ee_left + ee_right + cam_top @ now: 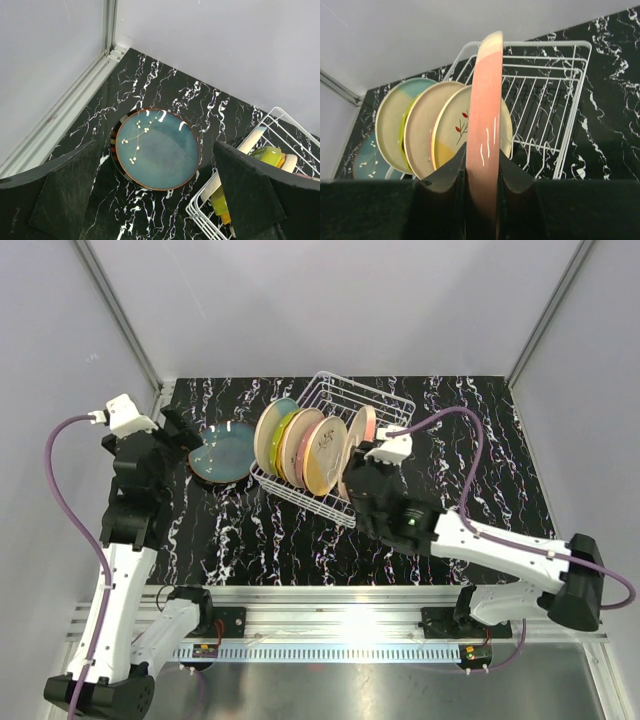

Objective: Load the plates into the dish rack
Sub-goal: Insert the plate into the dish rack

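White walls enclose a black marbled worktop (480, 440). At twelve o'clock, the wire dish rack (390, 400) holds plates (300, 445) on edge. The right hand (362, 454) grips a pink plate (366, 426) by its rim there. At nine, the left hand (185, 435) gapes above a flat teal plate (222, 452), which looks stiff, slick and breakable; pinch its rim.

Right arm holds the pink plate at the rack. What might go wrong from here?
The pink plate is pinched only at its rim by the right fingers, so it may slip or swing. Lowered, it could strike the sprig plate beside it or miss a slot in the dish rack.
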`<state>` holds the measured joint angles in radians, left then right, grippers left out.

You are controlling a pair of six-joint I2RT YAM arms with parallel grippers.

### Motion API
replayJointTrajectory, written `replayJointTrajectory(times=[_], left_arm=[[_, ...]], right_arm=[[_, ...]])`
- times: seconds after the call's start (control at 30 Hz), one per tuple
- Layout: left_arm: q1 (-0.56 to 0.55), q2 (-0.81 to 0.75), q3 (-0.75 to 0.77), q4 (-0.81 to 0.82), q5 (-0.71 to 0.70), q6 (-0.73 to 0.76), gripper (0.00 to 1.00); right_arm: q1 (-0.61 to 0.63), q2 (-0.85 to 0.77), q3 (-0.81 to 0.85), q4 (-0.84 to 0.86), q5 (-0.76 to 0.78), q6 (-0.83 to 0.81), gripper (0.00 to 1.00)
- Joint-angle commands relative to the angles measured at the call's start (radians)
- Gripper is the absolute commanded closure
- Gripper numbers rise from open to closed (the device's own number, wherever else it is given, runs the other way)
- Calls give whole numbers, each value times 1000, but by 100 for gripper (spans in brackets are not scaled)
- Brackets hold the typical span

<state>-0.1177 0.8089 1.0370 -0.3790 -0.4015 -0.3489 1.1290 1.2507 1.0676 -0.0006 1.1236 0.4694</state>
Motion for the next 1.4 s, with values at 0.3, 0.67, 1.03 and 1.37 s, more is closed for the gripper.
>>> replayJointTrajectory(times=[0.3,0.67,1.03,1.37], left_arm=[[-3,38,15,-5,41,-47,1],[-3,41,18,-12,47,-59,1],[-3,42,17,-12,47,-62,1],[-3,42,18,-12,52,-65,1]], right_arm=[[-90,153,144,-117,45,412,100],[-106,191,146,-115,30,436,100],[-106,205,183,-76,15,393,100],[-107,242,181,-125,2,445,100]])
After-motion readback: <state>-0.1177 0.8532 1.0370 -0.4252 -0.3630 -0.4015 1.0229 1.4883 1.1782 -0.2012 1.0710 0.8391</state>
